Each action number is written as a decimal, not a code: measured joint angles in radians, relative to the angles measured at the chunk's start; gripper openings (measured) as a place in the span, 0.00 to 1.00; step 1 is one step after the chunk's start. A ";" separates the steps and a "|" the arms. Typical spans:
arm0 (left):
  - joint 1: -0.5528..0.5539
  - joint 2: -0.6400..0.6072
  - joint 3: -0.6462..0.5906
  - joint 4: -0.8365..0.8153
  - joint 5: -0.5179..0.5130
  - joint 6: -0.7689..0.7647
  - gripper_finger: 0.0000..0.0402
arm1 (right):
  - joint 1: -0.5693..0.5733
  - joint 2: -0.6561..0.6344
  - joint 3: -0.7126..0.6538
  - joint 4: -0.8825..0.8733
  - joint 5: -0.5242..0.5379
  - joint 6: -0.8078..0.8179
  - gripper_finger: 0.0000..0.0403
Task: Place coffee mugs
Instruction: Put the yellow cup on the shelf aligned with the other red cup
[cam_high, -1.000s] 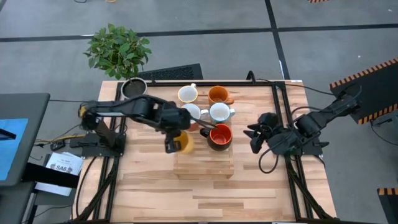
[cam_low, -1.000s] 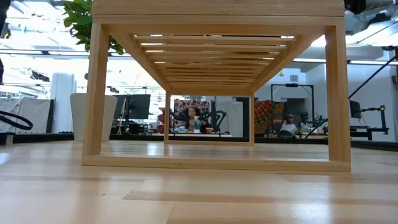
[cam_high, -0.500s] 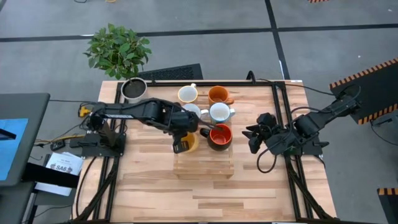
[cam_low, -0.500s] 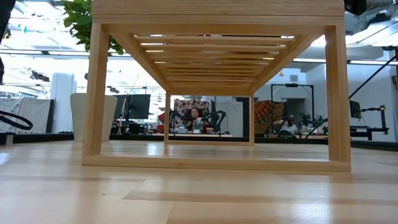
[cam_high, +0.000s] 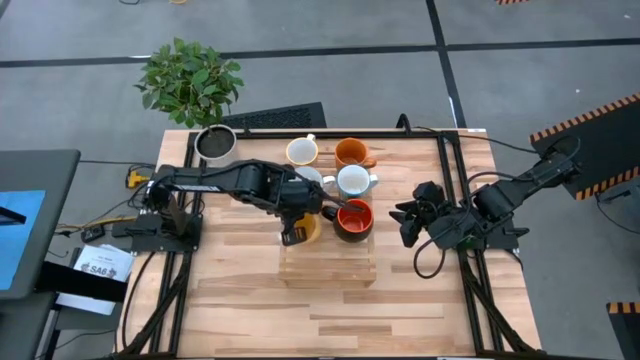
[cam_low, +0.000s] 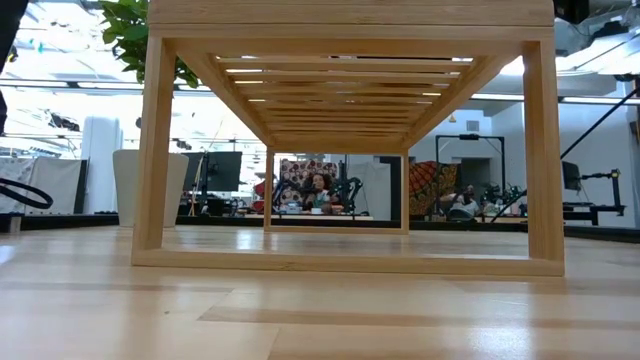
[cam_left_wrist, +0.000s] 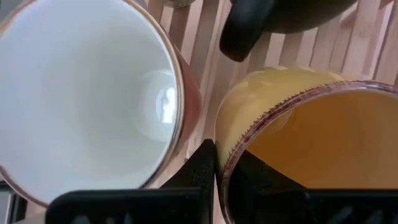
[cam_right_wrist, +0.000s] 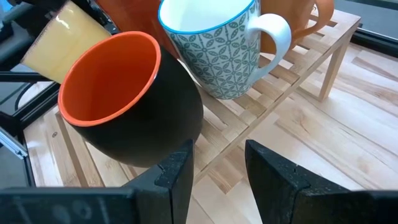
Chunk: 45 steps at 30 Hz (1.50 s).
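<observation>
The left gripper (cam_high: 294, 232) pinches the rim wall of the yellow mug (cam_high: 303, 229) on the slatted wooden rack (cam_high: 330, 262), one finger (cam_left_wrist: 200, 167) outside the wall and one inside, beside a white mug (cam_left_wrist: 87, 93). The mug appears rigid, glazed, slippery and breakable, so a rim grip seems sound if firm. The right gripper (cam_high: 408, 224) waits spread at the table's right edge, facing the red-orange mug (cam_right_wrist: 124, 106).

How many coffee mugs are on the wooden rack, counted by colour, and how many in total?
White or pale mugs: 3
Orange mug: 1
Yellow mug: 1, at the left gripper
Black mug with orange inside: 1
Total: 6 mugs
</observation>
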 joint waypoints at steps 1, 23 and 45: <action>0.000 0.000 0.000 0.002 -0.003 0.003 0.02 | 0.000 0.000 0.000 0.000 0.000 0.000 0.42; 0.008 -0.001 0.000 0.004 -0.027 0.028 0.27 | -0.001 0.000 0.000 0.018 0.002 -0.006 0.42; 0.006 -0.002 0.016 0.014 -0.001 0.063 0.02 | -0.001 0.000 0.000 0.017 0.004 -0.009 0.42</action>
